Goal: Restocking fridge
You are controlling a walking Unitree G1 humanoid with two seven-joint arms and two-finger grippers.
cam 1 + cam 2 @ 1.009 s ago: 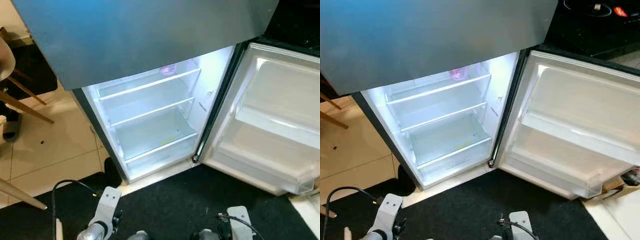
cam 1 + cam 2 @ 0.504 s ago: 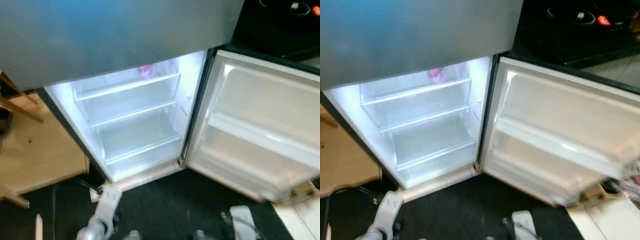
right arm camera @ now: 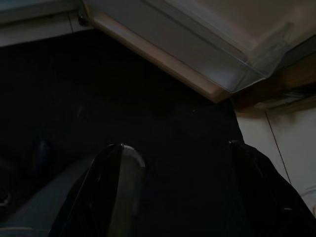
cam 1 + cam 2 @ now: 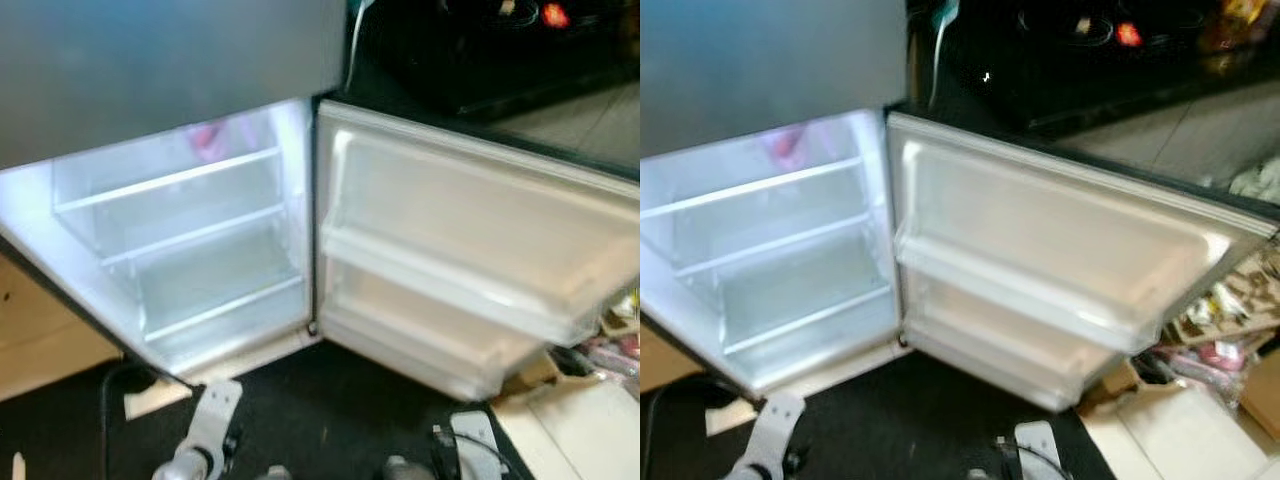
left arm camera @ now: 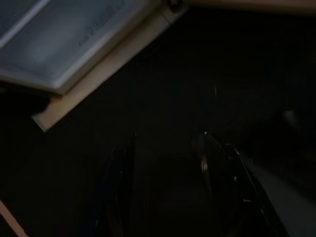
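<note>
**Open fridge, both arms low**

The fridge [image 4: 180,250] stands lit ahead, its door [image 4: 1060,260] swung wide to the right, a pinkish item [image 4: 208,138] on the top glass shelf. Over the black mat [image 4: 340,410], the left gripper [image 5: 165,148] and right gripper [image 3: 180,153] hang released, grasping nothing.

Left gripper [image 5: 165,163] fingers apart over dark mat [image 5: 207,64]; fridge [image 5: 59,44] base corner beyond.
</note>
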